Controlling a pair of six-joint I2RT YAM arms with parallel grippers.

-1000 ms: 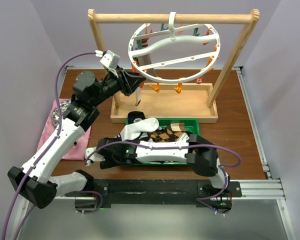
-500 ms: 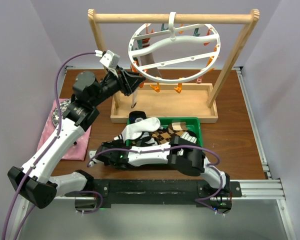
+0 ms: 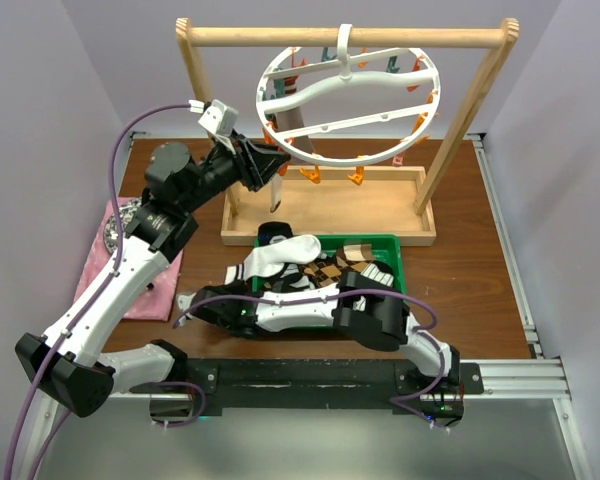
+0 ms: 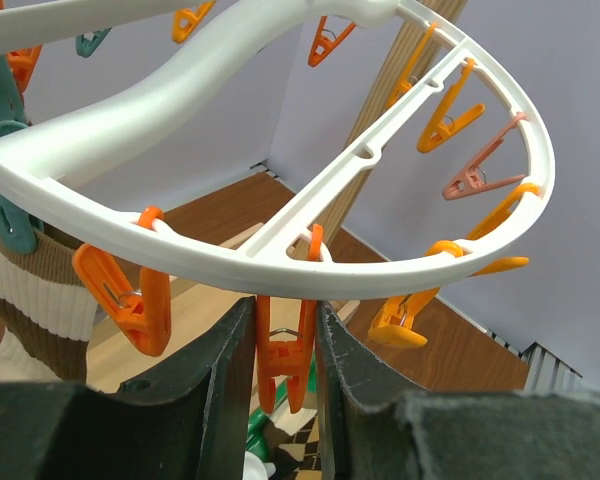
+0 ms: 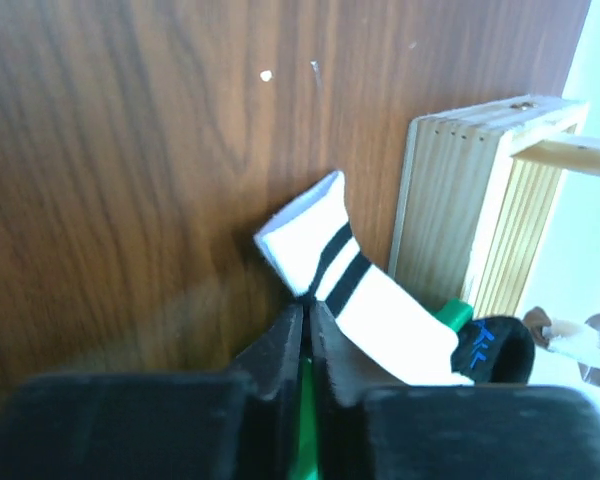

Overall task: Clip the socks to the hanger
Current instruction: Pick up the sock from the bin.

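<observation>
The white ring hanger [image 3: 355,88] hangs by its hook from the wooden bar. My left gripper [image 3: 272,165] reaches up to its lower left rim [image 4: 280,255], shut on an orange peg [image 4: 285,350] hanging there, with one jaw against each side of it. A brown-and-cream striped sock [image 4: 20,290] hangs from a teal peg beside it. My right gripper [image 3: 238,275] lies low at the green tray's left end. It is shut [image 5: 307,305] on the edge of a white sock with black stripes [image 5: 380,300]. More socks, one brown argyle [image 3: 330,270], lie in the tray.
The green tray [image 3: 380,243] sits in front of the wooden frame's base [image 3: 325,210]; the frame's round bar [image 3: 340,37] carries the hanger. A pink cloth [image 3: 130,270] lies at the left under the left arm. A black-and-blue sock [image 5: 495,350] lies beside the white one.
My right gripper has closed from wide open onto the white sock's edge, after its forearm shifted left along the tray. The left gripper stays on the orange peg.
</observation>
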